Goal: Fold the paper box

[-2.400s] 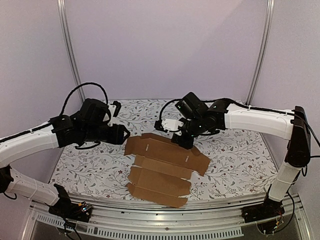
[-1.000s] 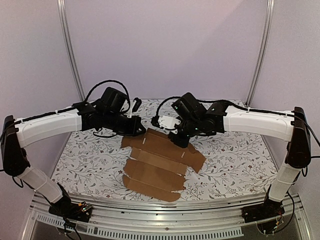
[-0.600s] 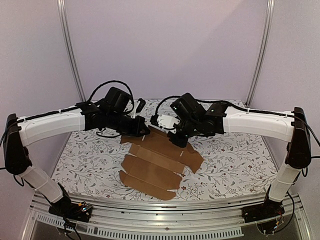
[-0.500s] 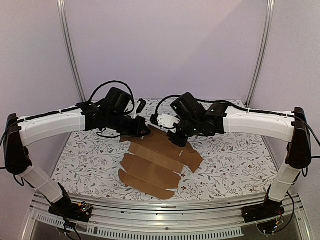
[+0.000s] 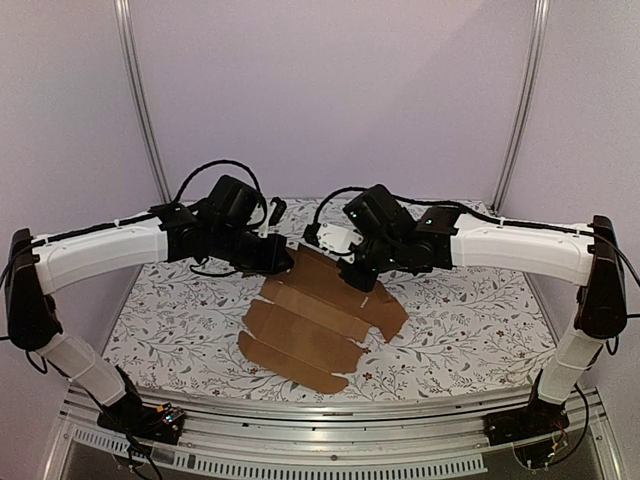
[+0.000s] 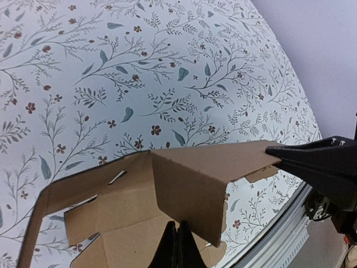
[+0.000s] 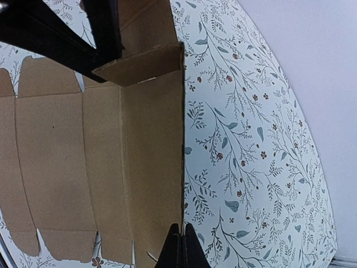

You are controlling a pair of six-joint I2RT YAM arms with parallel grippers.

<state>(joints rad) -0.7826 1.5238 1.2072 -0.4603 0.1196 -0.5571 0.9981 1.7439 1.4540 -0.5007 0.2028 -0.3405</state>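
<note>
The paper box [image 5: 300,335] is a flat brown die-cut sheet lying mid-table, with its far panel lifted. My left gripper [image 5: 287,262] is at the sheet's far left corner. In the left wrist view it [image 6: 178,223] is shut, and its tip touches the lower edge of an end flap [image 6: 189,201] that stands folded up. My right gripper [image 5: 357,283] is over the sheet's far right. In its own view it [image 7: 182,226] is pinched shut on the long edge of the raised panel [image 7: 153,167]. The black right finger [image 6: 312,164] meets that panel's corner.
A floral tablecloth [image 5: 180,320] covers the table. Purple walls and two metal posts [image 5: 140,100] close the back and sides. An aluminium rail [image 5: 330,425] runs along the near edge, and both arm bases stand there.
My left arm has swung in from the left to the sheet's far left corner. The sheet has slid a little left and farther back. Its far panel and end flap now stand raised.
</note>
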